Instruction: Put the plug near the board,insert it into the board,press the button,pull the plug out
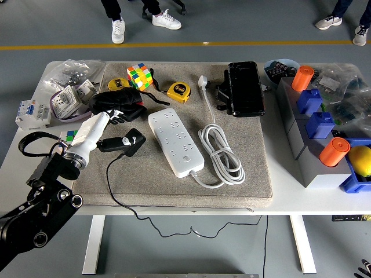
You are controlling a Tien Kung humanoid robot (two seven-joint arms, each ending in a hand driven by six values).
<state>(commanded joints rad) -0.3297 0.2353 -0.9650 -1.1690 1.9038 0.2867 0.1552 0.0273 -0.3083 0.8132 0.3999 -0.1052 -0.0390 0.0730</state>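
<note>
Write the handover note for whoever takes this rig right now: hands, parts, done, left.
Left robot hand: over the mat's left side by the black plug; whether it grips it is unclear.
Right robot hand: fingers just in view at the bottom right corner.
White power strip: mid-mat, sockets empty, own cord coiled to its right.
Done: the plug lies just left of the strip.
Left: insert the plug, press the button, pull the plug out.

Power strip (175, 141), just right of the left hand (109, 121): smooth white plastic, slight sheen, with coiled white rubbery cord (222, 152). Plug adapter (128, 142), below the hand's fingers: black matt plastic. Mat (255, 174), beneath the hand: grey cloth, rough felt-like weave. Phone-shaped case (246, 88), far right of the hand: glossy black. Table (17, 155): smooth white matt top.
</note>
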